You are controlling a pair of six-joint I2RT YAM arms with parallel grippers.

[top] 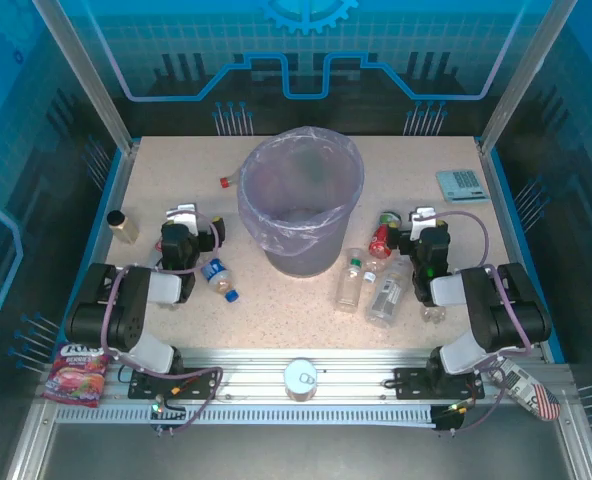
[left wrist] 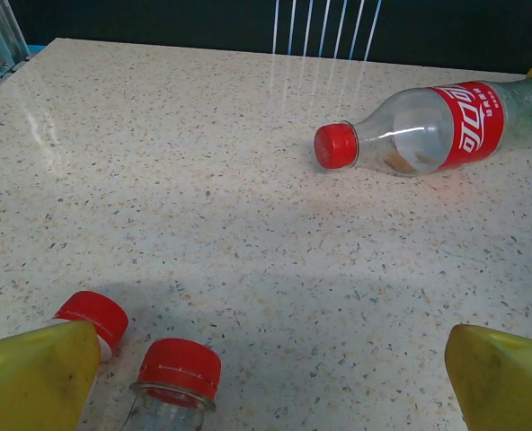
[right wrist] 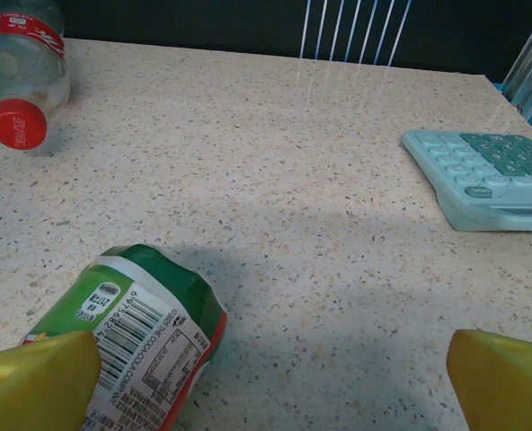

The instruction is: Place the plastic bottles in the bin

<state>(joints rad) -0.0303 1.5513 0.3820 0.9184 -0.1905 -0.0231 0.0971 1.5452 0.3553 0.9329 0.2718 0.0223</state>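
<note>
The bench [top: 176,160] carries everything, with the bin [top: 348,205] at its centre, mouth open and upright. The left pincer [top: 181,222] sits at 9 o'clock of the bin and the right pincer [top: 423,222] at 3 o'clock. Both are low over the surface with fingers spread wide and nothing between them.

The step looks like a first grasp on each side. In the right wrist view the green-labelled can [right wrist: 145,328] lies at 7 o'clock, against one yellow finger [right wrist: 32,377] rather than centred. The arm should shift toward it and close across the body, not the tapering end. In the left wrist view two red-capped bottles [left wrist: 178,368] lie at 7 o'clock. Take one only, squarely, since round plastic is likely to roll or squirt out. Lift well above the rim before release, because the bag liner is flimsy.

A red-labelled bottle [left wrist: 428,135] lies at 1 o'clock in the left wrist view. Its label carries white Chinese characters, Coca-Cola by my reading. The green label shows a barcode and fine print that seems to include "COCA-COLA COMPANY"; the digits are too small to read.
</note>
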